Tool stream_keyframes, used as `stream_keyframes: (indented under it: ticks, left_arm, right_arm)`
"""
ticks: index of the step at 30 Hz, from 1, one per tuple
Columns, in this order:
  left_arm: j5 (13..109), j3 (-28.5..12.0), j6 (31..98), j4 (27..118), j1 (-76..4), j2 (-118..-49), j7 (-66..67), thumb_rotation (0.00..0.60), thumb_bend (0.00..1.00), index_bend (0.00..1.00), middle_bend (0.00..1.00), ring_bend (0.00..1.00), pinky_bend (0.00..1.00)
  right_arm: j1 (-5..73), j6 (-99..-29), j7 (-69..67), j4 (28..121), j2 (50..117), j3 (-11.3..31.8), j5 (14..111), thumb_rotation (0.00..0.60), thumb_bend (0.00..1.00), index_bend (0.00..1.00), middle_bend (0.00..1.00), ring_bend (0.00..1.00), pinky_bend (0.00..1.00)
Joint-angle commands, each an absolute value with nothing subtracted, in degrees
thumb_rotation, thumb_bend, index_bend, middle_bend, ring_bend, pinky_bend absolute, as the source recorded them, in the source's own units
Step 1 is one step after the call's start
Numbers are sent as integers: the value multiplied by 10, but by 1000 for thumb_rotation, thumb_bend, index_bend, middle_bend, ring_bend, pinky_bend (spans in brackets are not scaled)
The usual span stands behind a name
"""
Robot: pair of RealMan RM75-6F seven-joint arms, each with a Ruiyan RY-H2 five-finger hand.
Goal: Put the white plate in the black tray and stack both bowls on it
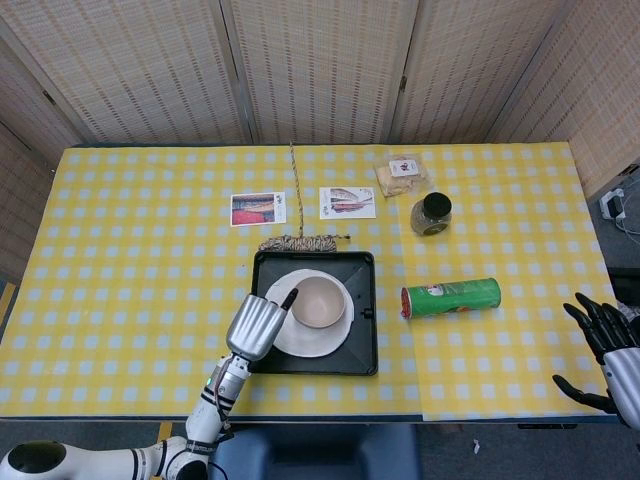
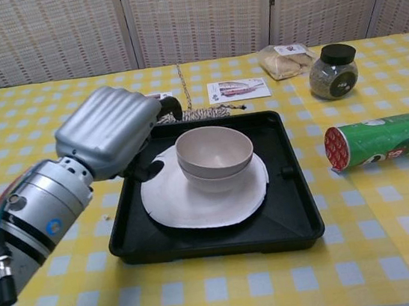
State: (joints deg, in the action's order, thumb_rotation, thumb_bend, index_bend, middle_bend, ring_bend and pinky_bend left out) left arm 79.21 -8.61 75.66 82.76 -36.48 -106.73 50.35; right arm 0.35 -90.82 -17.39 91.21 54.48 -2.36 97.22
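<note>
Bowls [image 2: 215,157] nested on white plate [image 2: 195,199] in black tray [image 2: 222,230], just right of my left hand [image 2: 111,131], fingers spread, empty. Right hand [image 1: 605,345] spread. No label legible.

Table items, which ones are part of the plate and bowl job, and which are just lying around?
Job: black tray, white plate, stacked bowls.

Lying about: green chip can, spice jar, snack packet, two picture cards, rope coil.
</note>
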Motion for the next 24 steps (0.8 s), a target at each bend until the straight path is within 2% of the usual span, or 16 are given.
stream_keyframes:
  ticks: [1, 5, 7, 8, 9, 10, 11, 12, 15, 19, 21, 24]
  left_arm:
    - [782, -89, 801, 935, -312, -951, 479, 600, 329, 295, 1000, 997, 1000]
    - [805, -54, 848, 998, -248, -836, 387, 600, 331, 285, 995, 874, 1000]
    - [818, -35, 874, 1002, -217, -800, 342, 600, 330, 292, 941, 806, 987]
    - [824, -24, 884, 999, -203, -785, 317, 600, 329, 285, 867, 744, 946]
    - [829, -7, 887, 997, -186, -764, 279, 600, 328, 266, 743, 632, 813]
    - [833, 9, 883, 997, -176, -745, 245, 600, 327, 250, 659, 552, 689]
    - [840, 27, 880, 995, -163, -722, 199, 600, 327, 219, 514, 413, 471]
    - [845, 39, 881, 992, -152, -708, 167, 600, 327, 196, 407, 311, 309]
    - [866, 58, 924, 959, -111, -689, 100, 600, 327, 159, 240, 160, 101]
    - [884, 55, 989, 891, -66, -711, 59, 600, 323, 92, 154, 105, 78]
    - [886, 51, 1002, 867, -54, -722, 57, 600, 309, 78, 99, 31, 48]
    - [898, 48, 1005, 872, -49, -715, 95, 600, 279, 60, 35, 0, 4]
  right_arm:
    - [7, -904, -185, 912, 542, -31, 986, 600, 239, 0, 0, 0, 0]
    - [4, -909, -158, 913, 551, -25, 978, 600, 238, 0, 0, 0, 0]
    - [4, -909, -148, 917, 555, -23, 974, 600, 238, 0, 0, 0, 0]
    - [5, -907, -147, 918, 556, -24, 975, 600, 238, 0, 0, 0, 0]
    - [8, -902, -151, 919, 556, -26, 978, 600, 238, 0, 0, 0, 0]
    - [10, -899, -155, 919, 556, -28, 982, 600, 238, 0, 0, 0, 0]
    - [13, -896, -156, 919, 556, -29, 985, 600, 238, 0, 0, 0, 0]
    - [15, -894, -150, 918, 558, -28, 987, 600, 238, 0, 0, 0, 0]
    - [21, -886, -128, 919, 565, -27, 992, 600, 238, 0, 0, 0, 0]
    - [23, -881, -119, 921, 571, -24, 984, 600, 238, 0, 0, 0, 0]
    - [22, -886, -104, 919, 578, -17, 974, 600, 238, 0, 0, 0, 0]
    - [21, -887, -95, 918, 584, -13, 965, 600, 238, 0, 0, 0, 0]
